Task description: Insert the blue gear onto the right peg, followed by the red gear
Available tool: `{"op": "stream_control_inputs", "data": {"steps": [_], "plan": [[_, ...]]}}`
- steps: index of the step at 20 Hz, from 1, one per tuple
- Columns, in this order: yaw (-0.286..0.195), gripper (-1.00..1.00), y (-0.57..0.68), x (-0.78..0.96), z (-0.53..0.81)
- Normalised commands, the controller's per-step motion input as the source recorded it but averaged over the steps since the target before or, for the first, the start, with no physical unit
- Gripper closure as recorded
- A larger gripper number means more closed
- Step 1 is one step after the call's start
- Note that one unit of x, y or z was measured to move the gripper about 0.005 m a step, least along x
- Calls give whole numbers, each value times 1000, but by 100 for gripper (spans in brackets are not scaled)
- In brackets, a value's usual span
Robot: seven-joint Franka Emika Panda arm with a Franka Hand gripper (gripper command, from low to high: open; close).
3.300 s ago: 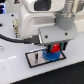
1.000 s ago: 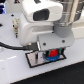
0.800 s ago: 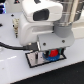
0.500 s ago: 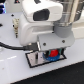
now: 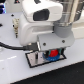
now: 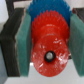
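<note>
- No bin or tray here; the only thing bearing anything is the black-framed pale plate [image 5: 36,61], and the red gear [image 5: 52,55] sits low over it with the blue gear [image 5: 59,54] showing below the red, mostly toward its 9 o'clock side
- In the wrist view the red gear [image 6: 50,44] fills the middle, its dark centre hole facing the camera; the blue gear [image 6: 46,9] peeks out behind it at 12 o'clock, wider than the red
- The gripper [image 5: 52,52] hangs right down on the plate; its dark green pads [image 6: 23,46] press the red gear from 9 and 3 o'clock, so the jaws are pinching it
- The right peg is hidden behind the gears and the arm; I cannot tell where it stands
- The table [image 5: 15,72] is plain white; a black cable [image 5: 11,46] runs in from 9 o'clock
- The plate's 9 o'clock edge lies bare; the arm crowds everything above it
</note>
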Motion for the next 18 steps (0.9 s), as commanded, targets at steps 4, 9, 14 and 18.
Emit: {"op": "stream_control_inputs", "data": {"steps": [4, 9, 14, 18], "plan": [[0, -100, 108, 263, 111], [0, 100, 28, 109, -71], [0, -100, 116, 91, 54], [0, -100, 154, -55, 564]]}}
